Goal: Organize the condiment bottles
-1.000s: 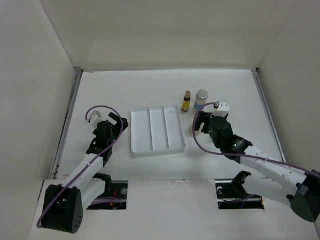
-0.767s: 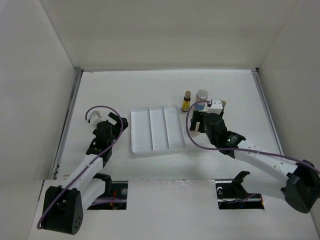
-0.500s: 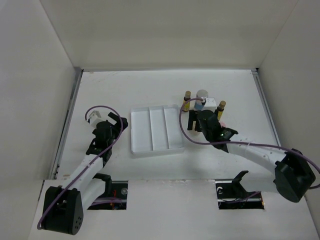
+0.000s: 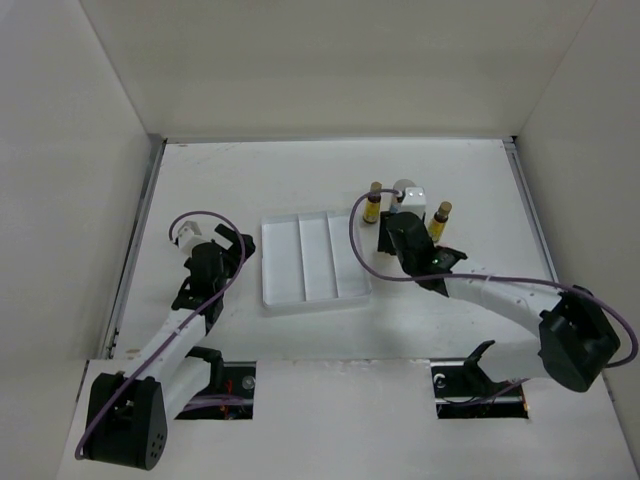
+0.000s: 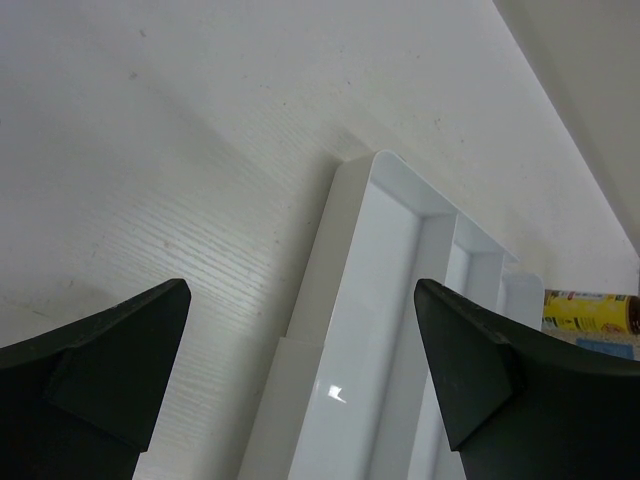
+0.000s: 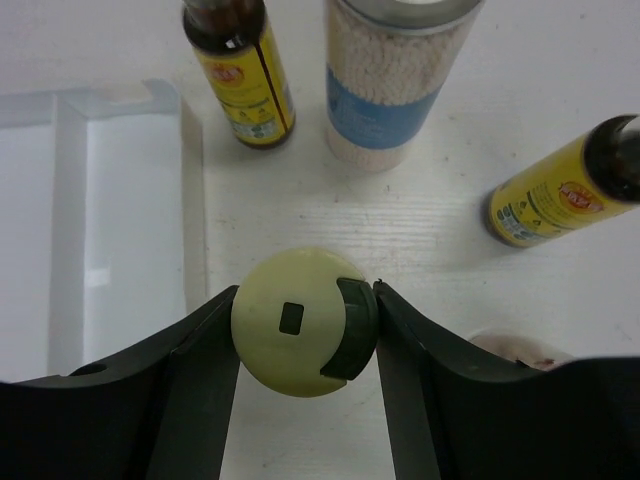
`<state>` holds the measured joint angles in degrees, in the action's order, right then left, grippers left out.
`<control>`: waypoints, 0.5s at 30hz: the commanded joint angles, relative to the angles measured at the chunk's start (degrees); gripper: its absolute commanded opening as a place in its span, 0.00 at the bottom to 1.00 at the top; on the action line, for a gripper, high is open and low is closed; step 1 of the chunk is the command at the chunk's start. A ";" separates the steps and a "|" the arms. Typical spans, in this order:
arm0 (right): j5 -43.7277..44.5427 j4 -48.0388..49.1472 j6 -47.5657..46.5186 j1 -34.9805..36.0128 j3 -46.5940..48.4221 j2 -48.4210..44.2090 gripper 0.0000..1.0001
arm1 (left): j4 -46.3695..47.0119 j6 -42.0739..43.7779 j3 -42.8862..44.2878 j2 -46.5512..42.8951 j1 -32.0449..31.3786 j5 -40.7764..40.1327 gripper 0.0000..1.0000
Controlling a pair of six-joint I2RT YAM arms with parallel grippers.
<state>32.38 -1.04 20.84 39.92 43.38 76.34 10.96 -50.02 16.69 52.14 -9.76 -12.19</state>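
Note:
My right gripper [image 6: 305,335] is shut on a squat cream bottle with a yellowish top [image 6: 300,320], one finger on each side of it. Just beyond it stand a slim amber bottle [image 6: 243,75], the silver-capped blue-labelled jar [image 6: 395,85] and a second amber bottle [image 6: 560,195]. The pink-topped bottle [image 6: 515,348] peeks out behind the right finger. From above, the right gripper [image 4: 388,222] sits between the amber bottles [image 4: 372,204] [image 4: 438,219] and hides the held bottle; the jar [image 4: 402,187] is half covered. My left gripper [image 4: 228,243] [image 5: 300,300] is open and empty.
The white three-slot tray [image 4: 300,257] lies between the arms with all its slots bare. Its left rim [image 5: 330,300] is just right of my left gripper and its right end [image 6: 120,200] is beside the held bottle. White walls enclose the table.
My right arm has swung left and toward the back, to the bottles beside the tray, uncovering the second amber bottle. The left arm has not moved.

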 commanded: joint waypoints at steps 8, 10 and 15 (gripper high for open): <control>-2.14 7.97 -3.87 8.98 19.62 8.63 0.39 | 3.19 -0.34 -1.22 -2.48 0.92 0.32 1.00; -3.98 8.59 -4.58 10.83 24.10 13.55 0.39 | 2.58 -0.34 -1.13 -3.18 1.54 0.67 1.00; -6.63 8.51 -5.72 14.96 35.35 25.24 0.39 | 2.14 -1.39 -1.66 -3.71 2.60 0.32 1.00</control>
<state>28.16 4.67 16.82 52.90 73.10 98.00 11.33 -50.39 15.75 49.32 -7.88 -11.81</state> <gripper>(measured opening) 0.583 0.997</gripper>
